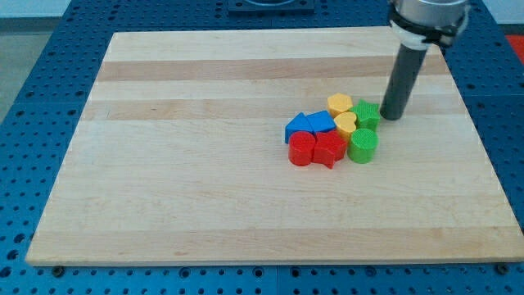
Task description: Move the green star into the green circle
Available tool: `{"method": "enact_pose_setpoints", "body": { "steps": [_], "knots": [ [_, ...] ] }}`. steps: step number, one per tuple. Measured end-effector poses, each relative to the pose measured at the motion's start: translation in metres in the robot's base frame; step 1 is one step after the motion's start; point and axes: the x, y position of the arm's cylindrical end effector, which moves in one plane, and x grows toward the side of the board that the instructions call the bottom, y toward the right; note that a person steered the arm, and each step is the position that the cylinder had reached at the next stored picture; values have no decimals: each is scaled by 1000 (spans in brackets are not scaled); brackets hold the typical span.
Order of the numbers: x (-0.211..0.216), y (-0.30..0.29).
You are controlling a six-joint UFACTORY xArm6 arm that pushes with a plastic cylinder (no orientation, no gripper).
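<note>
The green star [367,114] sits at the right end of a tight cluster of blocks on the wooden board [188,164]. The green circle [363,145], a short cylinder, lies just below it, toward the view's bottom, with a small gap or light contact. My tip [391,116] is right beside the green star, on its right side, close to touching it.
The cluster also holds a yellow hexagon [340,103], a yellow heart [345,123], two blue blocks [309,124], a red cylinder [301,149] and a red star [329,149]. The board's right edge is some way right of my tip.
</note>
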Motion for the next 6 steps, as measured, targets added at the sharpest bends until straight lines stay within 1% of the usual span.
{"method": "enact_pose_setpoints", "body": {
  "steps": [1, 3, 4, 5, 6],
  "knots": [
    [9, 1],
    [-49, 2],
    [-52, -29],
    [-22, -32],
    [-10, -25]
  ]
}}
